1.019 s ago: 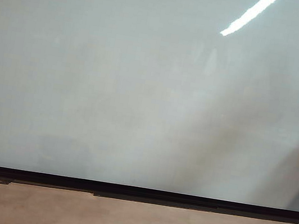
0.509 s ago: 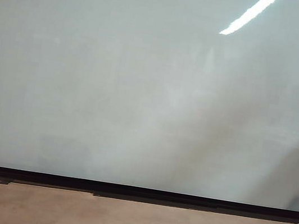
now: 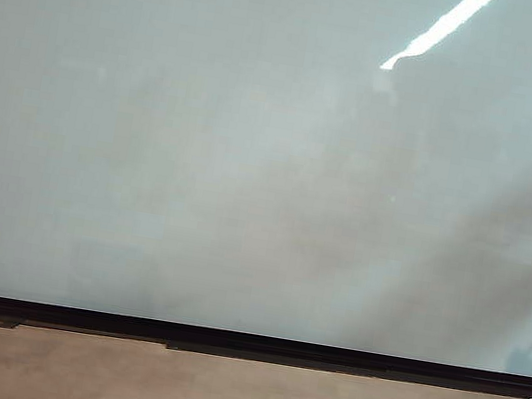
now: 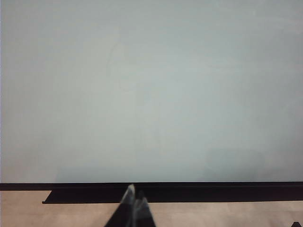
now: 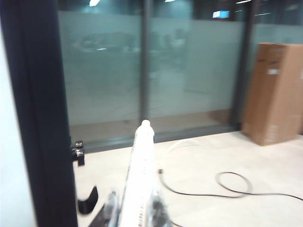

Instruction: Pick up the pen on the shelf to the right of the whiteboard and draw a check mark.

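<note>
**Pen in hand, no mark yet**

You have the pen pinched in the right pincer, barrel jutting ahead of it, the whiteboard edge beside it. The board is blank; the check mark remains undrawn. Your left pincer sits pressed together, empty, facing the board.

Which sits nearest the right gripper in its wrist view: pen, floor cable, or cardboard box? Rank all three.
1. pen: clamped in the right gripper, sticking out ahead of it.
2. floor cable: looped on the floor beyond.
3. cardboard box: farthest, by the glass wall.
</note>
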Action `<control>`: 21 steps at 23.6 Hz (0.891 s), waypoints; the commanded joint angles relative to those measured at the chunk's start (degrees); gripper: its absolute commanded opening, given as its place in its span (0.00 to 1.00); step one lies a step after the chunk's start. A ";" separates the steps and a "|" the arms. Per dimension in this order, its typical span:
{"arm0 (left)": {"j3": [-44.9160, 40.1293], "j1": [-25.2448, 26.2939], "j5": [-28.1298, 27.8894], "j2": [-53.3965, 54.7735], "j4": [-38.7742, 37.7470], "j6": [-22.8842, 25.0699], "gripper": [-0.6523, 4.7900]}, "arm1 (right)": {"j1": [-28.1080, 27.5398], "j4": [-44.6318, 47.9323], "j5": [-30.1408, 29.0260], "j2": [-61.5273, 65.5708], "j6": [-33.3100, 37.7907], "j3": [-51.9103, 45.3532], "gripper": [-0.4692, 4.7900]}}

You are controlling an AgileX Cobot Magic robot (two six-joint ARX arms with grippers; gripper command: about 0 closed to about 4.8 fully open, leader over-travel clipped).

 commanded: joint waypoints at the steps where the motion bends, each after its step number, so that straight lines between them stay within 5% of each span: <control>1: 0.15 0.00 0.02 0.02 0.37 0.24 0.11 | 4.48 0.79 8.52 -6.75 -1.05 -5.25 0.09; 16: 0.15 0.00 0.02 0.02 0.35 0.24 0.11 | 32.83 -10.01 10.80 -18.21 2.25 -9.84 0.09; 21: 0.15 0.00 0.00 0.02 0.37 0.24 0.11 | 35.95 -14.93 3.41 -18.18 6.25 -6.21 0.09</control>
